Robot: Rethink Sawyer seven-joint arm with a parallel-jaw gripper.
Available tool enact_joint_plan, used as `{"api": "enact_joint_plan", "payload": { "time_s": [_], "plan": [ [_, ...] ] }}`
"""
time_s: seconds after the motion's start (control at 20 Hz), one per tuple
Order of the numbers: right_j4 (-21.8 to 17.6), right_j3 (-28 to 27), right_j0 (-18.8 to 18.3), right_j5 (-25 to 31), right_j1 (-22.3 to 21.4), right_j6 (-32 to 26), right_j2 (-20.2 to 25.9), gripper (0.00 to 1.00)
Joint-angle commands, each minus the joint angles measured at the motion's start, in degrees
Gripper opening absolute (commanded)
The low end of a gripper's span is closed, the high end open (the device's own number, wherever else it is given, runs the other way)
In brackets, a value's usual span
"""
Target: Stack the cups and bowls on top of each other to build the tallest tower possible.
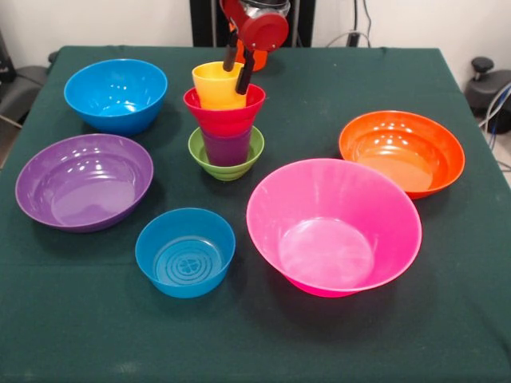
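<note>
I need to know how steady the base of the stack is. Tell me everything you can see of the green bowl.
The green bowl is small, round, glossy plastic, olive-green, with a stepped foot. It sits upright on the dark green tablecloth near the middle, between the purple bowl and the orange bowl, touching neither. A purple cup stands inside it, carrying the rest of the pile. Its inside is mostly hidden.

Upright tower (225, 120), yellow cup (215, 86) topmost, loose bowls (333, 225) around

No readable text; small blue bowl (185, 252) perhaps bears a faint emblem
</note>
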Motion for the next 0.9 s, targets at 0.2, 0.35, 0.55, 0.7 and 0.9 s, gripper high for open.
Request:
{"api": "enact_joint_plan", "payload": {
  "time_s": [0.2, 0.35, 0.55, 0.7, 0.9],
  "plan": [
    [-1.84, 1.08, -0.43, -1.83, 1.31, 3.73, 6.10, 1.00],
    [-1.84, 2.04, -0.77, -0.61, -0.60, 3.19, 6.29, 1.00],
    [-2.09, 3.00, -1.98, 0.84, -3.17, 1.78, 6.66, 1.00],
    [-2.28, 3.86, -2.14, 2.02, -4.90, 1.37, 6.56, 1.00],
    [-2.64, 4.70, -2.61, 3.27, -7.02, 0.52, 6.89, 1.00]
  ]
}}
